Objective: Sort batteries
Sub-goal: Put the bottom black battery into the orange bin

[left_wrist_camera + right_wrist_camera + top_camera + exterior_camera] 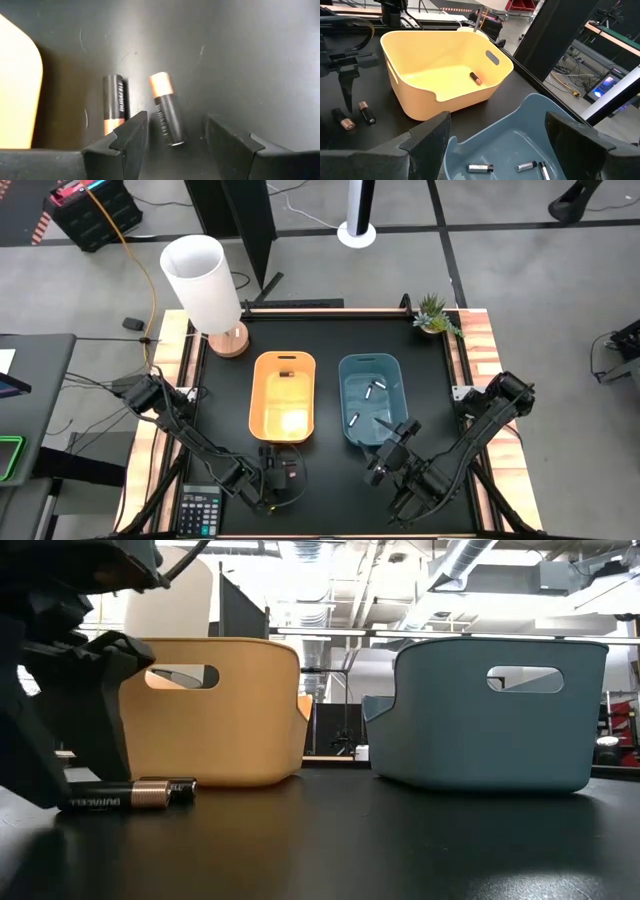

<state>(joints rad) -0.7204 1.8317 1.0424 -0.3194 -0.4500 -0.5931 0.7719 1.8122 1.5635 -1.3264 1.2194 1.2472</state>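
I've got the left claw (pixel 172 142) open over two Duracell batteries (pixel 166 107) near the tabletop's front edge, just beside the yellow bin (pixel 283 395). Small, rigid, slick, prob. roll-prone; grip mid-body across. Right claw (pixel 495 137) open above the blue bin (pixel 372 400).

Overhead looks straight down; low camera sits at tabletop; both share the yellow bin (pixel 283 397) and blue bin (pixel 490 710).
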